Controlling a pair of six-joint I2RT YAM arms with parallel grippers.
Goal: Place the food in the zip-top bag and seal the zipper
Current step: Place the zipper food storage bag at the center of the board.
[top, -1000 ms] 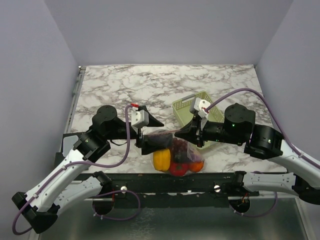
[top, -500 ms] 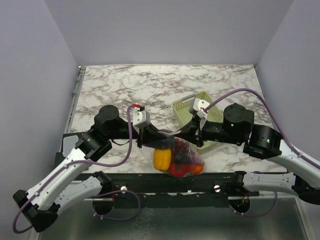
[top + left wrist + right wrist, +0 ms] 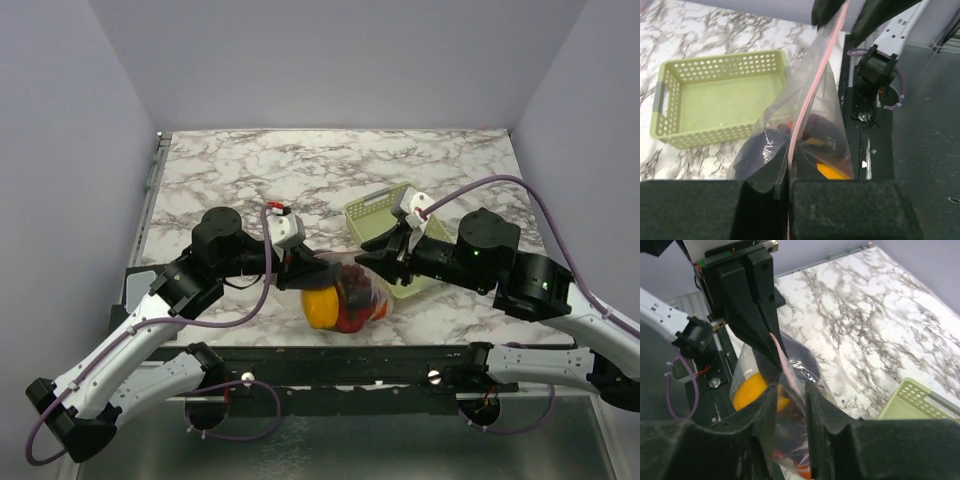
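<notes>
Where the two arms meet near the front edge of the bench point(image 3: 300, 170), the zip-top bag point(image 3: 352, 292) hangs between them with the food point(image 3: 322, 306) already inside. Through the clear plastic I can make out a yellow-orange piece on the left, something red point(image 3: 350, 320) beside it and a dark purple shape point(image 3: 754, 159) higher up. Whether the bag's underside touches the bench, I cannot tell.

The zipper point(image 3: 810, 95) runs as a thin pink line along the bag's top edge, pulled fairly straight from one arm to the other.

The left end effector point(image 3: 789, 176) is clenched on the near end of that strip; from its wrist camera, the two black fingers press together with the pink line caught between them.

The right end effector point(image 3: 791, 405) is at the other end of the strip. Its fingers stand apart, released, with the strip and crinkled plastic running down into the gap between them.

Just behind the right arm sits a yellow-green perforated basket point(image 3: 375, 210), upright on the marbled bench, with nothing visible inside it from the left wrist view. Purple cables loop along both arms.
</notes>
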